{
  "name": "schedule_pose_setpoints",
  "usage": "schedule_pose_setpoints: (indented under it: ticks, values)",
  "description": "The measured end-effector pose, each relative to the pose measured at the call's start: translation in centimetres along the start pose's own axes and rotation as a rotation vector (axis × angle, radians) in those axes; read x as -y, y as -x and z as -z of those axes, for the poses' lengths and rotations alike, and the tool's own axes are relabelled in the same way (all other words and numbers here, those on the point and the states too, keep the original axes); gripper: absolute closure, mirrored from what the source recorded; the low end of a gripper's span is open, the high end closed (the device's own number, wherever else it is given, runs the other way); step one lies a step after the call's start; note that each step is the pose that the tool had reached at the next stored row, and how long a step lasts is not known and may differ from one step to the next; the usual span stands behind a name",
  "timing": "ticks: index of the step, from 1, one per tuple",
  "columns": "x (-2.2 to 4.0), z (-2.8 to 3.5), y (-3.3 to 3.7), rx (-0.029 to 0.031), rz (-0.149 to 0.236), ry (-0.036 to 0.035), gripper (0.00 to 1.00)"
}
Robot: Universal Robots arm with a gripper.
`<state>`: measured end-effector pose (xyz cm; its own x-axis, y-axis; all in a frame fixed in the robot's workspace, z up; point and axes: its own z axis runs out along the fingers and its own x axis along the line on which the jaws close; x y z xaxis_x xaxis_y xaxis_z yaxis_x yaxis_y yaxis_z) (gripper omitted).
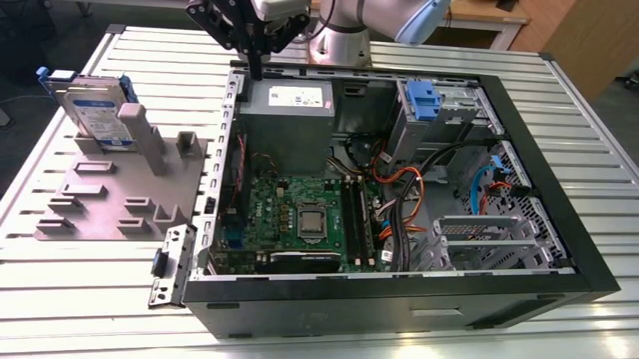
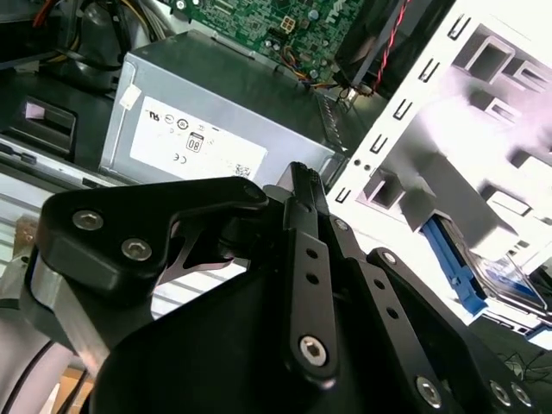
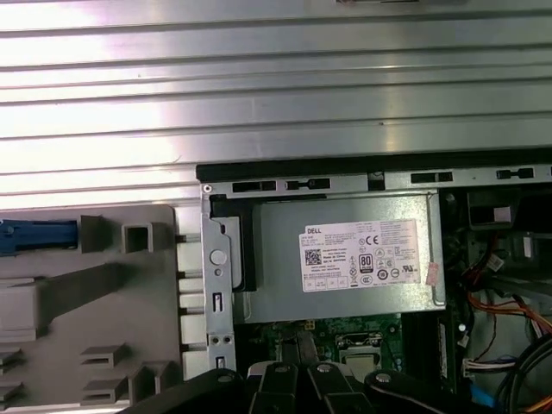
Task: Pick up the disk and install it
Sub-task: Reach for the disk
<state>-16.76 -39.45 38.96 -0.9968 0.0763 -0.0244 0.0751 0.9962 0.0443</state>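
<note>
- Ribbed metal table (image 1: 80, 299) carries everything in the exterior view. An open computer case (image 1: 399, 288) lies on its side, so its bays face up for access, and a grey fixture (image 1: 110, 202) sits just beside it.
- In the same view, the disk (image 1: 95, 112) stands on edge in the fixture's slots, framed by its blue bracket (image 1: 44, 75), probably so it can be pinched from above. It is well apart from the fingers, off toward the exterior view's left.
- The gripper (image 1: 257, 69) hangs over the case's far rim, just above the power supply (image 1: 289, 112). Its fingers look pressed together with nothing between them.
- In the second wrist view, the closed fingertips (image 2: 297, 177) point toward the power supply's stickered face. The disk's blue bracket shows far off to one side, untouched.
- In the first wrist view, the power supply lies straight beyond the fingers. The bracket's blue edge sits over at the fixture, well away, so I judge the pickup not yet begun.
</note>
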Motion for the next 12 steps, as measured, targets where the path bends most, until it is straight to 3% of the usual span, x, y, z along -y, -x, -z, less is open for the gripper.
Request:
schedule_pose_setpoints:
  ticks: [8, 12]
  values:
    - [-0.13, -0.04, -0.73, 0.0001, 0.0, 0.0002, 0.89]
    - [-0.13, -0.04, -0.76, 0.0001, 0.0, 0.0001, 0.89]
